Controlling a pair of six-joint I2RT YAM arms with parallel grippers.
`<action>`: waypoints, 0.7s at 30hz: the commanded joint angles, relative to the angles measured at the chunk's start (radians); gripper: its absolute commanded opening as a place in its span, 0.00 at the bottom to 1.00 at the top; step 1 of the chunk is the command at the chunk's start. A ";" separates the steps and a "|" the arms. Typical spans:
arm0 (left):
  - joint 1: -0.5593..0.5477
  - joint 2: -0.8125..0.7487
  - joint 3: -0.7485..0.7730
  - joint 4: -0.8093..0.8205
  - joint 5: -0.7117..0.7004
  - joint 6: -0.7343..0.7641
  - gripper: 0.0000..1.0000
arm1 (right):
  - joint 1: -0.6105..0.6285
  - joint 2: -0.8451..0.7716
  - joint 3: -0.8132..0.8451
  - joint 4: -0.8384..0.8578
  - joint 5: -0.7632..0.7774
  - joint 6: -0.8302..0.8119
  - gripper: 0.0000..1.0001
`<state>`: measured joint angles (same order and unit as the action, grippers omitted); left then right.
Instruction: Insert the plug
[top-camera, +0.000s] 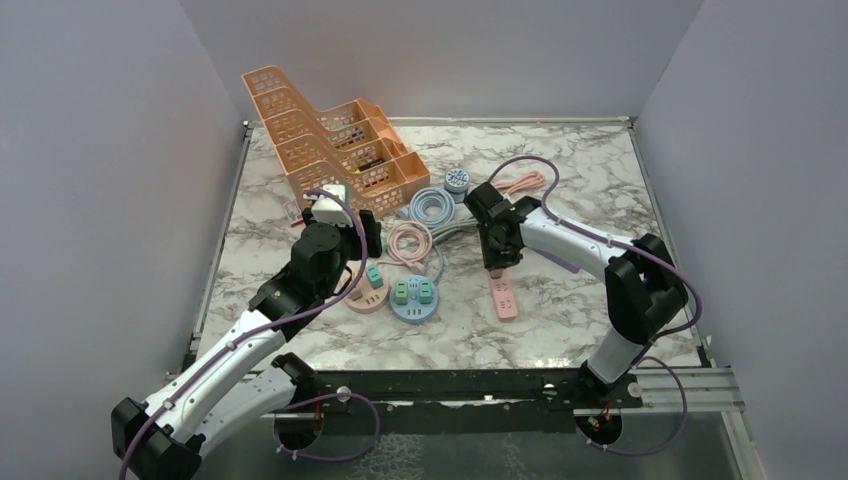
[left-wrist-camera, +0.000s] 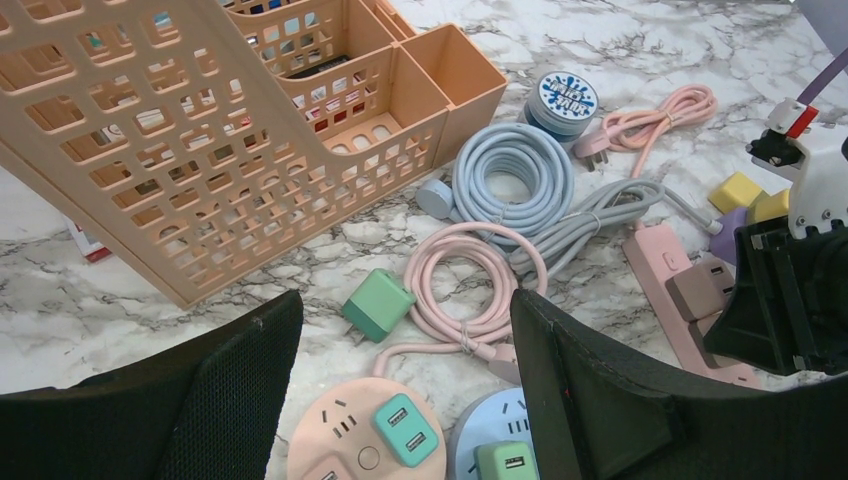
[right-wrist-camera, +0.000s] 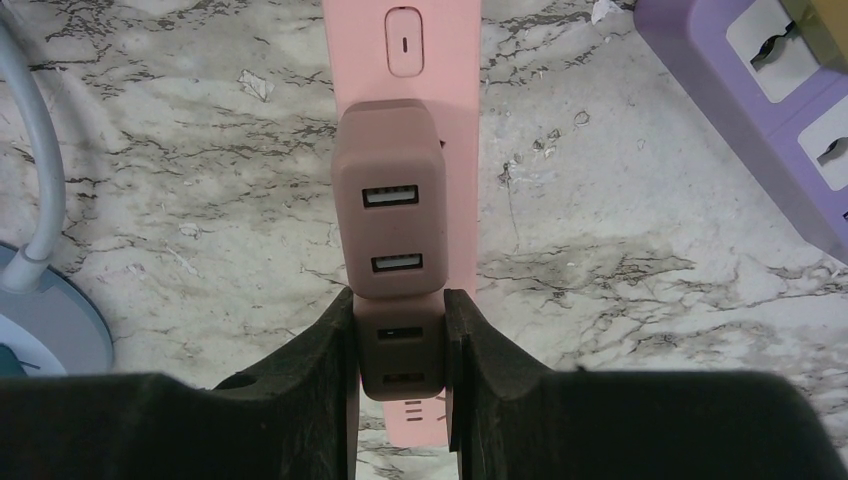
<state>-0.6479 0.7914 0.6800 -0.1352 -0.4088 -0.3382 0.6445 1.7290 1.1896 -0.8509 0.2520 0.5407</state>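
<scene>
On the pink power strip (right-wrist-camera: 405, 60), the right gripper (right-wrist-camera: 400, 315) was clamped on a brown USB plug (right-wrist-camera: 400, 348), just below a second brown plug (right-wrist-camera: 390, 200). The left gripper (left-wrist-camera: 405, 300) hung wide open and empty. The lettering on the blue tin (left-wrist-camera: 567, 97) was unreadable.

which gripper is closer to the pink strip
Right. The right gripper clamps a brown charger in its fingers on the pink strip; the left gripper hovers open, apart from it, by the round pink socket.
</scene>
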 joint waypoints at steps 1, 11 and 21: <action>0.002 0.000 0.006 0.024 -0.006 0.013 0.78 | -0.028 0.052 -0.048 0.040 0.087 0.030 0.09; 0.001 0.052 0.023 -0.001 0.034 0.002 0.80 | -0.028 -0.193 0.058 0.024 0.062 0.050 0.54; 0.034 0.191 0.056 -0.050 0.160 -0.037 0.77 | -0.028 -0.260 0.058 0.165 -0.163 -0.041 0.54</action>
<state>-0.6453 0.9100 0.6815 -0.1513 -0.3519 -0.3481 0.6170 1.4715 1.2320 -0.7773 0.2054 0.5377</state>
